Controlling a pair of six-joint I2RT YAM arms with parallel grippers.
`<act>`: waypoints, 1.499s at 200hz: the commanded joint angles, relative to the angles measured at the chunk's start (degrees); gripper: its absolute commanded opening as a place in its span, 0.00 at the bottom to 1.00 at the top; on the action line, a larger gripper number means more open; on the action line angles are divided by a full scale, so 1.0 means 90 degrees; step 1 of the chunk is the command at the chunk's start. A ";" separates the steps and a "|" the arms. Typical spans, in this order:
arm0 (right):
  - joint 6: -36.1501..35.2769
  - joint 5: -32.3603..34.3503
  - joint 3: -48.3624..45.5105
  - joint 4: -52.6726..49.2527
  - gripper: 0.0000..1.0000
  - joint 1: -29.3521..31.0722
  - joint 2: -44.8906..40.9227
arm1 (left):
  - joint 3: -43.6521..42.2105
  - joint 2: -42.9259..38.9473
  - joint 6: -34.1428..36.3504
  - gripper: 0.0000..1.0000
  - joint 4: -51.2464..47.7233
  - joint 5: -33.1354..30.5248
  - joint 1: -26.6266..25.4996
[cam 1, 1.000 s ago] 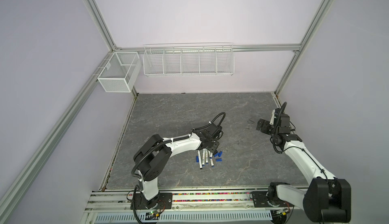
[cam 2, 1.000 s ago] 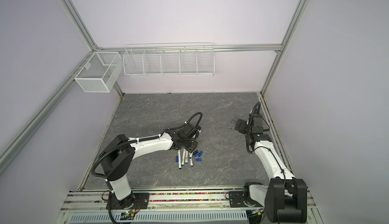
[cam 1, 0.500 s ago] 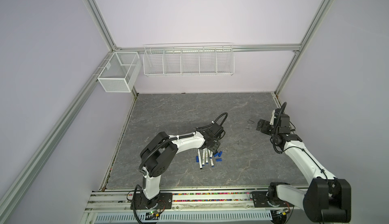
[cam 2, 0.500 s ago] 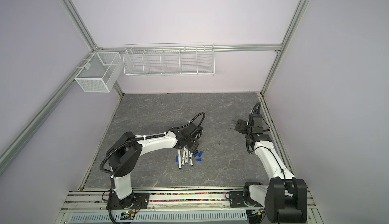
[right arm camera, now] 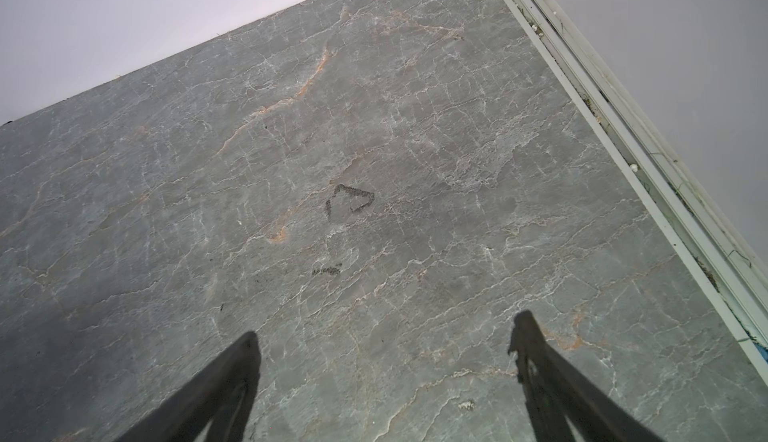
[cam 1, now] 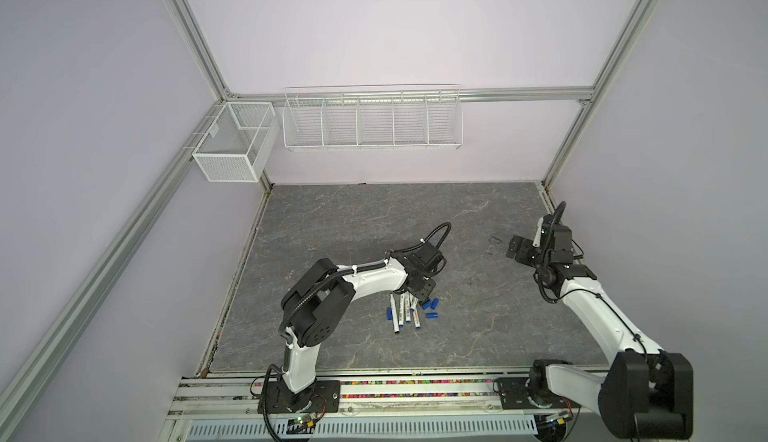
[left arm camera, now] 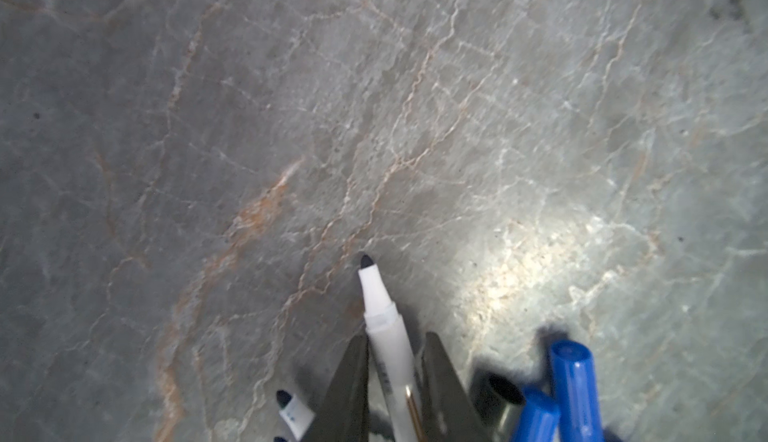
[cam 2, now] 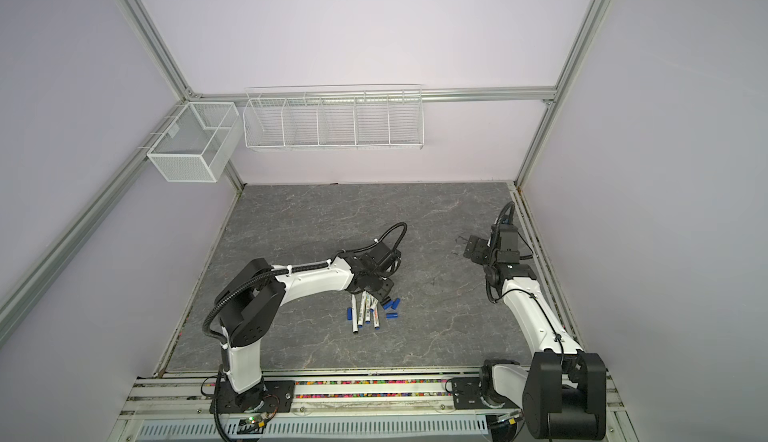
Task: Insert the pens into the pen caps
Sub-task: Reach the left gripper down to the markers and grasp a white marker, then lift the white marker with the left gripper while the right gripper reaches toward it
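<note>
Several white pens lie side by side on the grey table at front centre. Blue pen caps lie just to their right, and one more to their left. My left gripper is down on the far end of the row. In the left wrist view its fingers hug one pen on both sides, dark tip pointing away; the gripper is shut on it. A black cap and blue caps lie beside it. My right gripper hangs open and empty at the right.
A wire basket rack hangs on the back wall and a mesh box on the left wall. Dark scribble marks stain the table under the right gripper. A white rail runs along the table's right edge.
The left gripper's jaws have narrowed round the pen and the left arm's elbow has swung right and forward. The right arm has not moved.
</note>
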 commanded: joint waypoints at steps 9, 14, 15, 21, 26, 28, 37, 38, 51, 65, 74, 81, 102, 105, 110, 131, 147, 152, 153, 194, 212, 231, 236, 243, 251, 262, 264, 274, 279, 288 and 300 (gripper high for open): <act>0.0076 0.0127 0.0121 -0.0025 0.97 -0.0050 -0.0003 | 0.0234 0.0189 -0.0011 0.21 -0.0241 0.0083 -0.0040; 0.0073 0.0130 0.0117 -0.0027 0.97 -0.0051 0.0000 | 0.0244 0.0192 -0.0008 0.21 -0.0249 0.0083 -0.0040; 0.0073 0.0130 0.0126 -0.0026 0.97 -0.0047 -0.0005 | 0.0244 0.0192 -0.0009 0.21 -0.0254 0.0079 -0.0040; 0.0075 0.0136 0.0123 -0.0028 0.97 -0.0051 -0.0010 | 0.0249 0.0201 -0.0019 0.21 -0.0263 0.0061 -0.0037; 0.0078 0.0135 0.0118 -0.0029 0.97 -0.0044 -0.0010 | 0.0249 0.0211 -0.0020 0.21 -0.0269 0.0055 -0.0040; 0.0074 0.0134 0.0115 -0.0031 0.97 -0.0046 -0.0010 | 0.0253 0.0218 -0.0020 0.21 -0.0272 0.0055 -0.0040; 0.0078 0.0147 0.0112 -0.0042 0.97 -0.0048 -0.0012 | 0.0264 0.0229 -0.0010 0.21 -0.0282 0.0079 -0.0045; 0.0075 0.0149 0.0113 -0.0038 0.97 -0.0050 -0.0011 | 0.0264 0.0225 -0.0005 0.21 -0.0281 0.0077 -0.0043; 0.0074 0.0160 0.0114 -0.0035 0.97 -0.0046 -0.0020 | 0.0297 0.0251 -0.0008 0.20 -0.0300 0.0084 -0.0040; 0.0078 0.0173 0.0117 -0.0046 0.97 -0.0050 -0.0024 | 0.0335 0.0270 0.0006 0.16 -0.0326 0.0113 -0.0040; 0.0074 0.0179 0.0120 -0.0046 0.97 -0.0046 -0.0038 | 0.0382 0.0281 0.0009 0.14 -0.0353 0.0116 -0.0040; 0.0078 0.0180 0.0119 -0.0054 0.97 -0.0048 -0.0054 | 0.0421 0.0284 0.0009 0.11 -0.0376 0.0146 -0.0037; 0.0080 0.0177 0.0134 -0.0086 0.97 -0.0052 -0.0088 | 0.0603 0.0272 0.0029 0.04 -0.0444 0.0273 -0.0035; 0.0074 0.0171 0.0134 -0.0084 0.97 -0.0050 -0.0088 | 0.0641 0.0272 0.0034 0.03 -0.0454 0.0284 -0.0035; 0.0073 0.0167 0.0141 -0.0093 0.97 -0.0048 -0.0094 | 0.0715 0.0272 0.0026 0.01 -0.0487 0.0303 -0.0031; 0.0081 0.0058 0.0202 -0.0171 0.97 -0.0047 -0.0132 | 0.1010 0.0170 -0.0021 0.00 -0.0582 0.0371 -0.0006; 0.0131 -0.0152 0.0229 -0.0243 0.96 -0.0043 -0.0200 | 0.1094 -0.0056 -0.0091 0.00 -0.0508 0.0458 0.0070; 0.0154 -0.0253 0.0246 -0.0274 0.96 -0.0018 -0.0222 | 0.1072 -0.0152 -0.0123 0.00 -0.0449 0.0511 0.0115; 0.0154 -0.0310 0.0248 -0.0281 0.96 -0.0011 -0.0228 | 0.1068 -0.0171 -0.0130 0.00 -0.0427 0.0522 0.0125; 0.0473 -0.1719 0.0203 -0.0091 0.95 0.0929 -0.0248 | 0.0144 -0.1181 -0.0944 0.00 0.0963 0.1457 0.0796; 0.0591 -0.2121 0.0166 0.0206 0.95 0.1774 -0.0150 | -0.0568 -0.1626 -0.1485 0.00 0.1964 0.2037 0.1186; 0.0855 -0.2741 0.0211 0.0669 0.95 0.2331 0.0069 | -0.1181 -0.1990 -0.1491 0.00 0.2827 0.2456 0.1302; 0.0910 -0.2829 0.0261 0.0734 0.95 0.2452 0.0136 | -0.1285 -0.2069 -0.1476 0.00 0.2933 0.2504 0.1298; 0.1005 -0.2915 0.0340 0.0850 0.95 0.2588 0.0233 | -0.1431 -0.2170 -0.1475 0.00 0.3074 0.2541 0.1298; 0.1143 -0.3010 0.0408 0.1024 0.95 0.2711 0.0347 | -0.1580 -0.2278 -0.1467 0.00 0.3207 0.2574 0.1297; 0.1316 -0.3148 0.0522 0.1197 0.95 0.2866 0.0545 | -0.1795 -0.2425 -0.1506 0.00 0.3442 0.2553 0.1298; 0.1341 -0.3177 0.0551 0.1216 0.95 0.2889 0.0578 | -0.1833 -0.2450 -0.1524 0.00 0.3481 0.2547 0.1297; 0.1331 -0.3311 0.0723 0.1240 0.95 0.3065 0.0778 | -0.1996 -0.2554 -0.1630 0.00 0.3711 0.2511 0.1316; 0.1264 -0.3361 0.0767 0.1228 0.94 0.3161 0.0858 | -0.2055 -0.2588 -0.1693 0.00 0.3814 0.2502 0.1331; 0.1118 -0.3438 0.0967 0.1214 0.94 0.3332 0.1002 | -0.2124 -0.2631 -0.1826 0.00 0.3978 0.2515 0.1378; 0.1004 -0.3640 0.1067 0.1228 0.92 0.3510 0.1180 | -0.2148 -0.2659 -0.1966 0.00 0.4125 0.2558 0.1440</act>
